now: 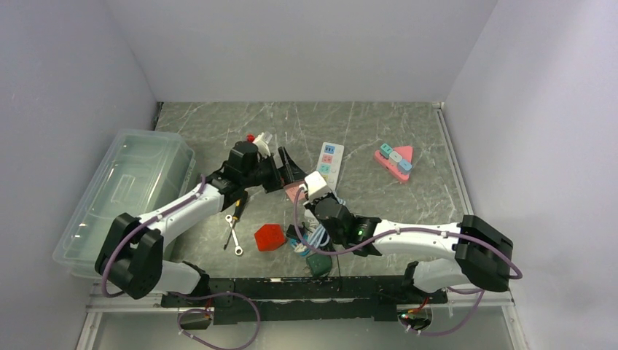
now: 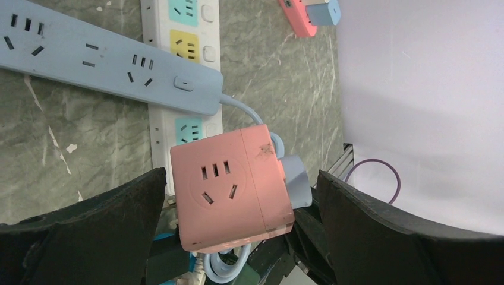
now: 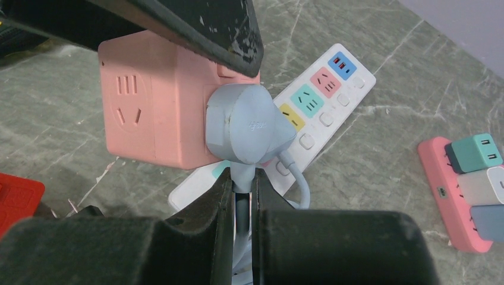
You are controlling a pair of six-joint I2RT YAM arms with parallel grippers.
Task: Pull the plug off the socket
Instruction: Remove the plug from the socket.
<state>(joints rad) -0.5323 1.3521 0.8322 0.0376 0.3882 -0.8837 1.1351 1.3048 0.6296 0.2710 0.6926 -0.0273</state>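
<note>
saw a grey marbled table [image 1: 408, 138], with a clear plastic bin [image 1: 124, 189] lying along its left side. found a blue power strip [image 2: 89, 59] laid across a white power strip [image 1: 330, 162] near the middle. noted the left gripper [image 2: 241, 178] spread as wide as it went, one black finger [image 2: 107, 231] on each flank of the pink cube socket [image 2: 220, 196]. could not tell from the left wrist view whether either finger pressed the cube; in the right wrist view one finger lay along the cube's top edge. found the cube over the near end of the white strip, a three-pin face turned to the left wrist camera. found the grey-blue plug [image 3: 246, 122] seated flat against the cube's side face, not pulled out. noted the right gripper [image 3: 241, 205] squeezed nearly together, its fingers [image 3: 196, 231] pinching the plug's stem just below the round head, where the cord left it.
</note>
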